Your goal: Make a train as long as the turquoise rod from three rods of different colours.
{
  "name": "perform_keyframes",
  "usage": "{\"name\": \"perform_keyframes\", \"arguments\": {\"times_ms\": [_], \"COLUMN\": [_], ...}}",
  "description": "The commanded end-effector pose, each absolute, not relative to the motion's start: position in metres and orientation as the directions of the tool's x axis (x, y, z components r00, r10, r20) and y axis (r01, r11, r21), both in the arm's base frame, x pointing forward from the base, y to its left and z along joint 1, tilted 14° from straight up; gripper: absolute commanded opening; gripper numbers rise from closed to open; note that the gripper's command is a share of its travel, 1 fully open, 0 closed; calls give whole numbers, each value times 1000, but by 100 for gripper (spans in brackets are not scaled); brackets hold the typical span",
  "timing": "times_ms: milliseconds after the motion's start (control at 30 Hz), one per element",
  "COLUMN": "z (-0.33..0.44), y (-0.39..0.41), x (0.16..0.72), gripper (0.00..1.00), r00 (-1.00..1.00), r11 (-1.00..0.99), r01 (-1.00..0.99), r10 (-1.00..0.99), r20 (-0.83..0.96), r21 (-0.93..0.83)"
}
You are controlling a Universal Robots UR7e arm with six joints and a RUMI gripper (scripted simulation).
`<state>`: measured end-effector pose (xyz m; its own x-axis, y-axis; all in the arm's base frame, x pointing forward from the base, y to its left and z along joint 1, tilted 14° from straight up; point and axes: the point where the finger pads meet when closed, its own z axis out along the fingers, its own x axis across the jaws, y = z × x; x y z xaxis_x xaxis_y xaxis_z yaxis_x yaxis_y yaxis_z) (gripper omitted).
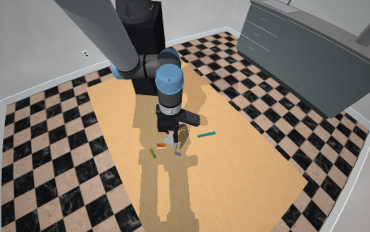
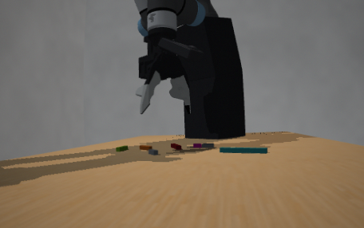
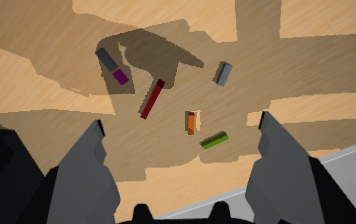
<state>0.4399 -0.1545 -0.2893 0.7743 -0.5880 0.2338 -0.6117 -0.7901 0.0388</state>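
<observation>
My gripper [image 2: 164, 112] [image 3: 180, 116] is open and empty, high above the rods. A grey rod [image 2: 208, 146] [image 3: 106, 59] and a magenta rod [image 2: 197, 145] [image 3: 120, 77] lie in line, end to end, touching or almost touching. The red rod [image 2: 176, 147] [image 3: 152, 99] lies apart from them. An orange rod [image 1: 161, 144] [image 2: 145, 147] [image 3: 191, 123] lies near the lime rod [image 1: 152, 153] [image 2: 122, 148] [image 3: 215, 140], with a gap. A second grey rod [image 1: 178, 153] [image 2: 153, 152] [image 3: 224, 74] lies alone. The turquoise rod [image 1: 206, 134] [image 2: 243, 150] is outside the wrist view. The gripper hides part of the group in the top view.
The wooden mat [image 1: 243, 162] lies on a checkered floor. The arm's black pedestal [image 1: 145, 36] [image 2: 223, 80] stands at the back. Grey cabinets [image 1: 284, 57] stand at the right, off the mat. The arm's shadow falls over the rods except the turquoise one.
</observation>
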Motion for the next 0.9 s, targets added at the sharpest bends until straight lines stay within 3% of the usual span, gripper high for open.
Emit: {"name": "perform_keyframes", "arguments": {"times_ms": [0,433,867], "z": [-289,-287,-285], "y": [-160,-177,-196], "x": [440,437,433], "gripper": [100,100,100], "r00": [852,974,969], "r11": [-865,-978,-963], "r01": [-497,-152,184], "r10": [-473,-124,212], "r20": [226,188,131], "r21": [62,140,196]}}
